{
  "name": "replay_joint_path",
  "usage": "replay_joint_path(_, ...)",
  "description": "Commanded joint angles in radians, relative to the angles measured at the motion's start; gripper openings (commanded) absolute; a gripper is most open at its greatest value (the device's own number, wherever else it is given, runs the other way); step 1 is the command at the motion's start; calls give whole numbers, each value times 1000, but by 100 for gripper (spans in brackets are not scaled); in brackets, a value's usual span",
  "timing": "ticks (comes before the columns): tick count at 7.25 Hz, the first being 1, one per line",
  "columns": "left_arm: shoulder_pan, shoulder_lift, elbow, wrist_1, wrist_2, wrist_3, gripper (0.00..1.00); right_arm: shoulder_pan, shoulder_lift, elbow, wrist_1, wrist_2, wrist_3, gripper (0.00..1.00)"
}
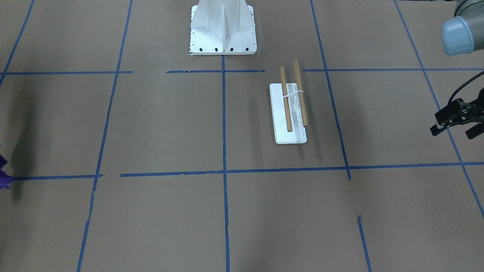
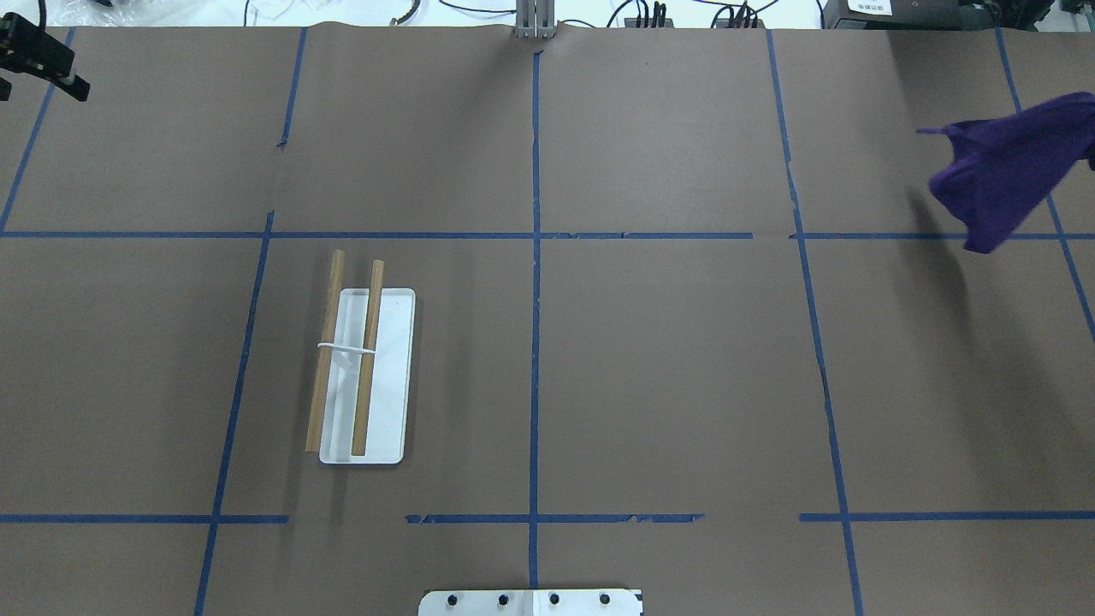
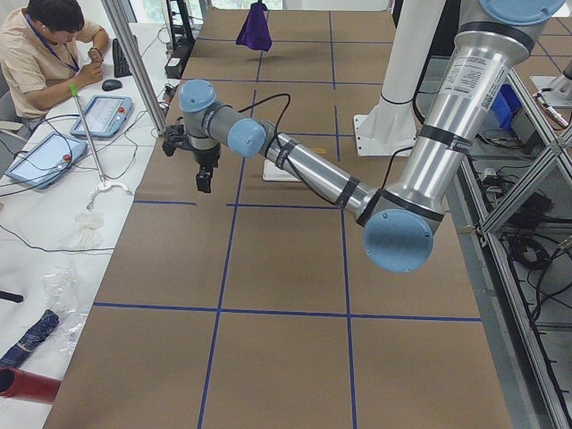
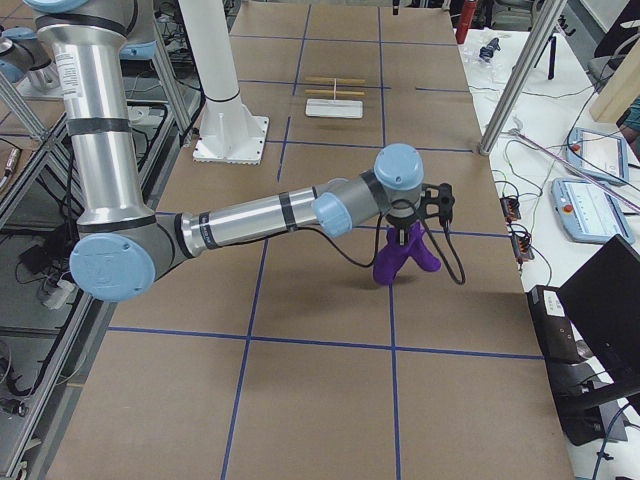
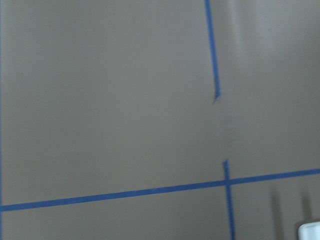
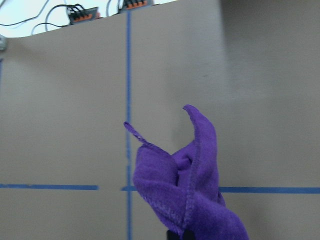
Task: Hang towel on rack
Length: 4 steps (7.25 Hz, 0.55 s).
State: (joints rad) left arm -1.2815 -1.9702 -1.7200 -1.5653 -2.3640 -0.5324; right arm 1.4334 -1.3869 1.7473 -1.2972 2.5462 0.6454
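Observation:
The towel (image 2: 1005, 171) is a deep purple cloth that hangs above the table at the far right of the overhead view, with a thin corner trailing left. My right gripper (image 4: 403, 232) is shut on the towel's top (image 4: 405, 262). In the right wrist view the towel (image 6: 192, 190) bunches up in front of the camera. The rack (image 2: 366, 376) is a white base with two wooden rods, and it stands on the left half of the table (image 1: 289, 111). My left gripper (image 1: 452, 130) is open and empty, raised near the table's far left corner, well away from the rack.
The robot's white pedestal (image 1: 223, 30) stands at the near middle edge. Blue tape lines (image 2: 535, 257) divide the brown table. An operator (image 3: 45, 45) sits past the far edge with tablets (image 3: 100, 114) and cables. A metal post (image 4: 510, 90) stands at that edge.

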Motion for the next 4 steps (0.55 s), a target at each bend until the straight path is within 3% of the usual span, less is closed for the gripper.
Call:
replay_joint_path(1,76,-29,43,-219,-3,-156,100,-170,225,23,3,8,352,0)
replay_joint_path(2,126,-33,87,-348,-4,-228,100,-241,306,15,1,0,434,0)
replay_joint_path(4,245,-67,88,-398,-3,-412,100,-332,394,12,3,-29,531,0)
